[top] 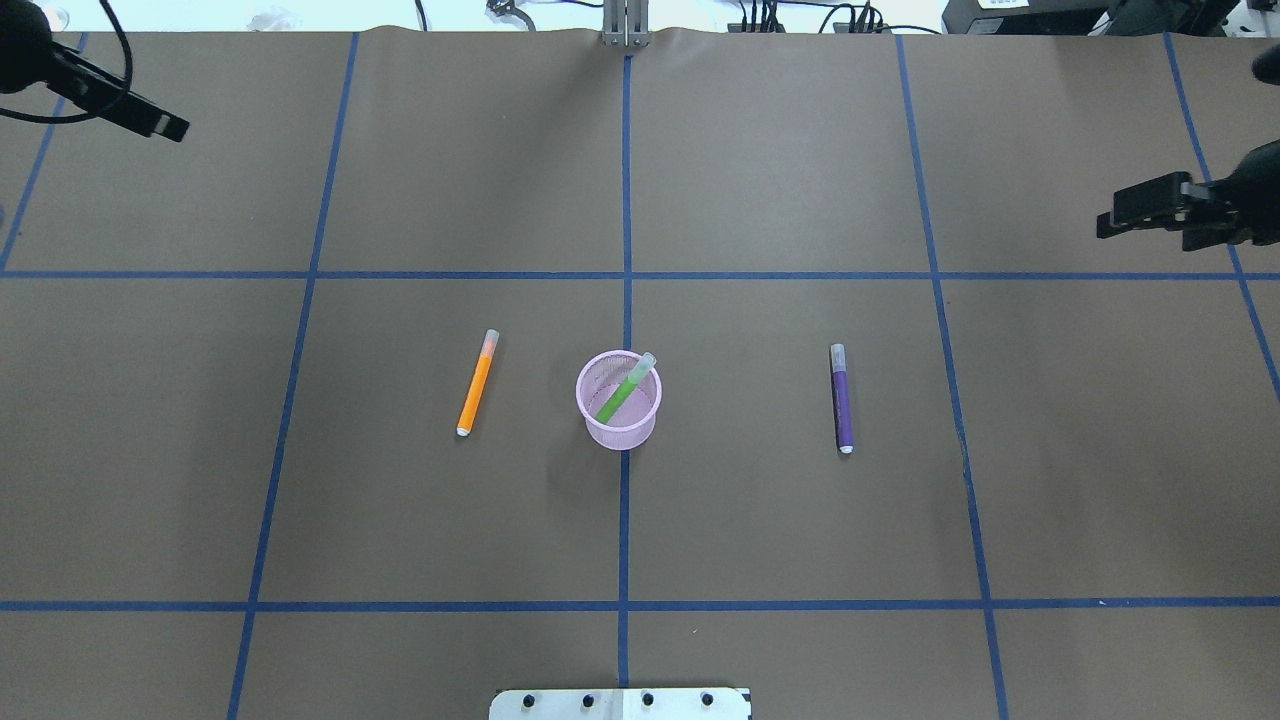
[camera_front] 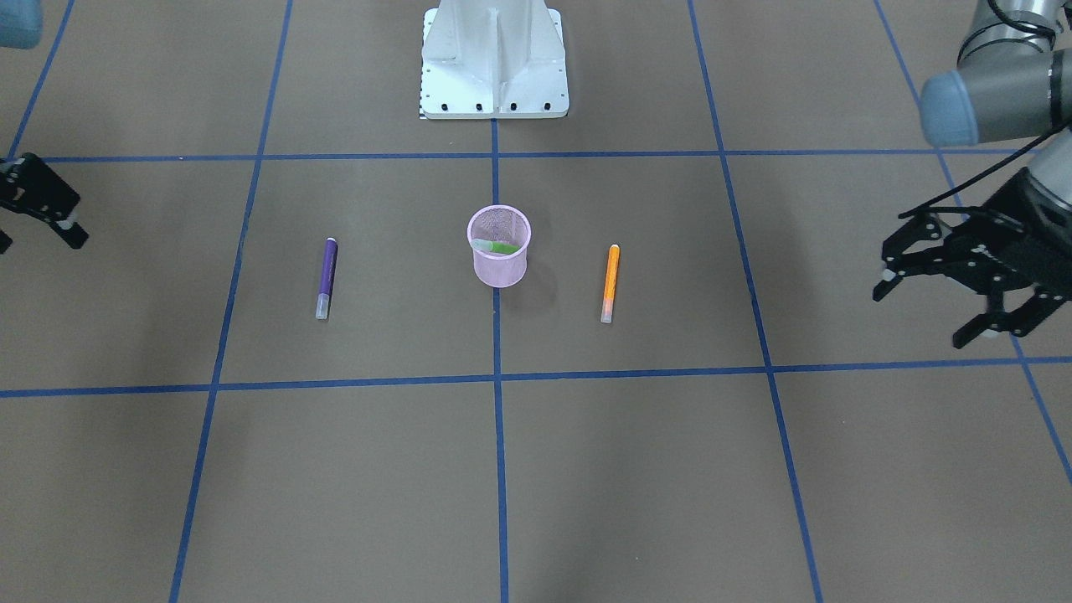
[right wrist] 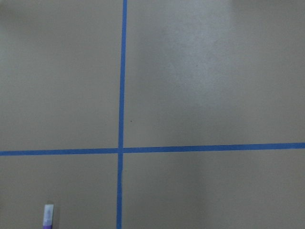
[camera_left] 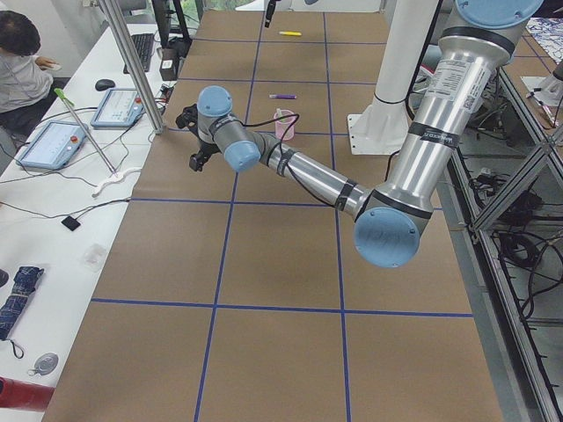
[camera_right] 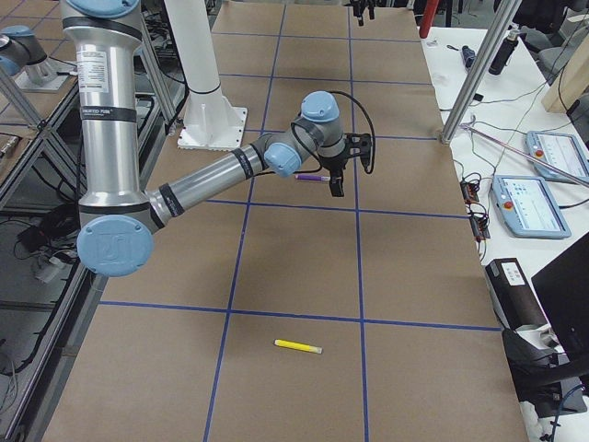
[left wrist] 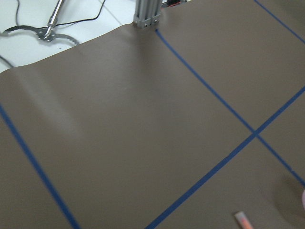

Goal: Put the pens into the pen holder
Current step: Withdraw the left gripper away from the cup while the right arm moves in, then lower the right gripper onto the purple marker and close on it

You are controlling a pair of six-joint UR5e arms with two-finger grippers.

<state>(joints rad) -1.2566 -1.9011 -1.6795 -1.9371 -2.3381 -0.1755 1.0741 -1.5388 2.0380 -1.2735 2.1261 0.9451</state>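
The pink mesh pen holder (camera_front: pixel 499 261) (top: pixel 619 418) stands upright at the table's middle, with a green pen (top: pixel 620 395) leaning inside it. An orange pen (camera_front: pixel 610 283) (top: pixel 476 383) lies on the holder's left-arm side. A purple pen (camera_front: pixel 326 277) (top: pixel 842 398) lies on its right-arm side. A yellow pen (camera_right: pixel 298 346) lies far off toward the table's right end. My left gripper (camera_front: pixel 921 318) is open and empty, well away from the orange pen. My right gripper (camera_front: pixel 38 241) is open and empty, away from the purple pen.
The white pedestal base (camera_front: pixel 494 67) stands behind the holder on the robot's side. Blue tape lines grid the brown table. A metal post (camera_left: pixel 132 66), tablets and cables sit along the operators' edge.
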